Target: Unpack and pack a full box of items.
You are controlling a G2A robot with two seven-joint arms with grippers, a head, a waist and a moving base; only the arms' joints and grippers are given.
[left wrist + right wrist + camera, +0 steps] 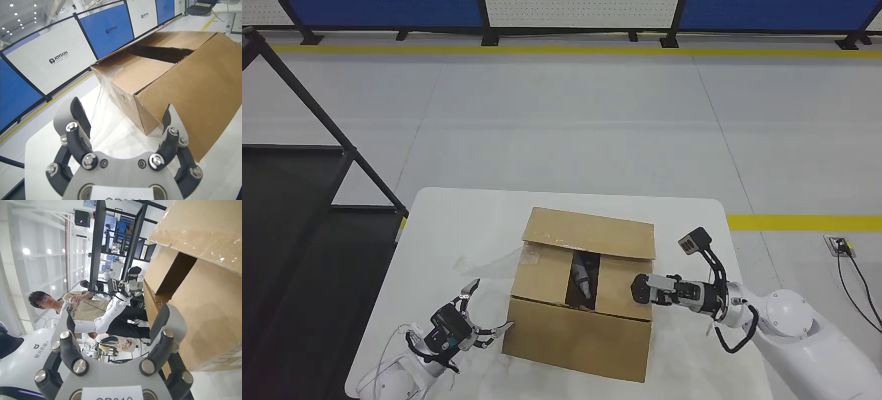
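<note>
The left gripper (492, 306) hangs released by the near-left corner of the cardboard box (587, 335). The right gripper (641, 290), also spread, sits at its right edge

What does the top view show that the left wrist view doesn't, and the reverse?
Top view's own: the right pincer in full, at the box's right edge; a dark item in the gap between the top flaps; the table's full outline.
Left wrist view's own: the box's end wall with printed marks, and a clear tape strip hanging down it toward the table.
Shared: the box, the gap in its top, the white table, and the left pincer, open, by the box's near corner.
</note>
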